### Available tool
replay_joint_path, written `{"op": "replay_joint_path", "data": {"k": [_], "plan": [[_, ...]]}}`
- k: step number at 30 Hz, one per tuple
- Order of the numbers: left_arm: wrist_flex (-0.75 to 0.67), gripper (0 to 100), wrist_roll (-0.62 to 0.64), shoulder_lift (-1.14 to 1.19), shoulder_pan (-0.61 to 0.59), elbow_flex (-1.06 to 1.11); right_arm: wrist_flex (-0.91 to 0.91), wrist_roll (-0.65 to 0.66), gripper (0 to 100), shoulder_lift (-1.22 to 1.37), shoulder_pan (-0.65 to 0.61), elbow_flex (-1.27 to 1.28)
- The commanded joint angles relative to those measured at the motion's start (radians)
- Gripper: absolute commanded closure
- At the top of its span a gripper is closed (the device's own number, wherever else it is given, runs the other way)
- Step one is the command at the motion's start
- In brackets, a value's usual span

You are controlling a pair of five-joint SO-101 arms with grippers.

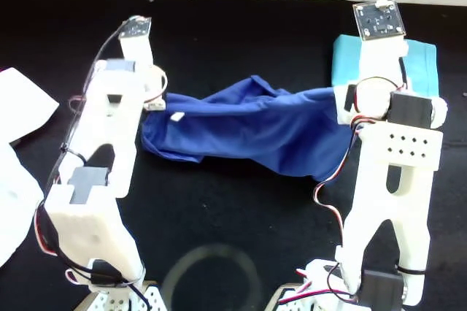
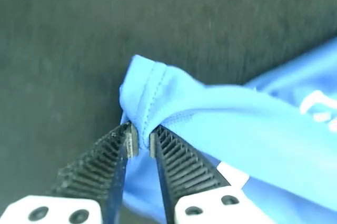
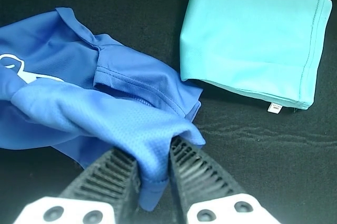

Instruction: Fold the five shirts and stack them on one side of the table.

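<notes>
White cloth (image 1: 16, 110): loose heap at the table's (image 1: 219, 26) 9 o'clock edge; I judge these are shirts waiting their turn.
My left gripper (image 2: 139, 142): pinching a hemmed corner of the blue shirt (image 1: 248, 125), at the cloth's 9 o'clock end.
Blue shirt: mid-table, wrinkled, slung between both grippers; held at two ends, I judge, to spread it for folding.
My right gripper (image 3: 155, 150): pinching the shirt's 3 o'clock end.
Teal shirt (image 3: 247, 40): folded, at the table's 1 o'clock, near my right gripper.
Containers: the stack serves as one; so far the teal shirt alone, its top bare.
</notes>
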Motion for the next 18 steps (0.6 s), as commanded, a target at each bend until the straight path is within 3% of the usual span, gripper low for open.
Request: {"op": "replay_joint_path", "data": {"k": [1,6,10,14,18], "plan": [[0.235,99,0.006,-0.013,-0.027,-0.148,-0.010,0.000,99.3,-0.016,-0.004,-0.002],[0.468,99,0.002,-0.013,-0.050,-0.363,-0.021,0.000,99.3,-0.035,-0.004,-0.012],[0.574,99,0.000,-0.002,-0.045,-0.486,-0.031,0.000,99.3,-0.085,-0.018,-0.002],[0.646,99,-0.006,-0.004,-0.022,-0.390,-0.005,0.003,99.3,-0.120,-0.031,-0.002],[0.652,99,-0.106,-0.007,-0.015,-0.165,0.027,0.006,99.3,-0.156,-0.036,0.005]]}}
